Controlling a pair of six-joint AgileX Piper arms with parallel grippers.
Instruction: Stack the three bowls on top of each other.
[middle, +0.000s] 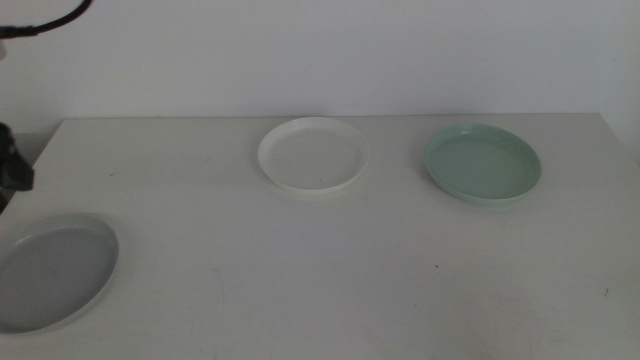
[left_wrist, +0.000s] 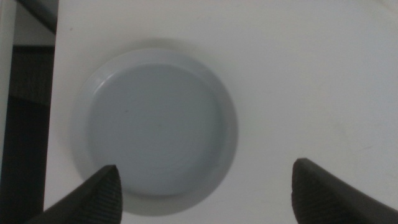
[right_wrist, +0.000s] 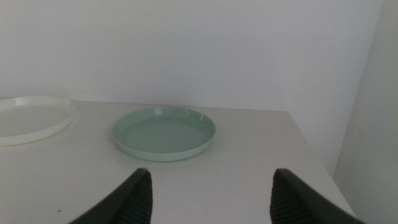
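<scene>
Three shallow bowls lie apart on the white table. The light grey bowl is at the front left, the white bowl at the back centre, and the mint green bowl at the back right. My left gripper hangs open above the grey bowl, looking down on it with nothing held. A dark part of that arm shows at the left edge. My right gripper is open and empty, well above the table, well back from the green bowl. The white bowl lies beside the green one.
The grey bowl sits close to the table's left edge, with a dark drop beyond it. The table's right edge runs near the green bowl. A white wall stands behind the table.
</scene>
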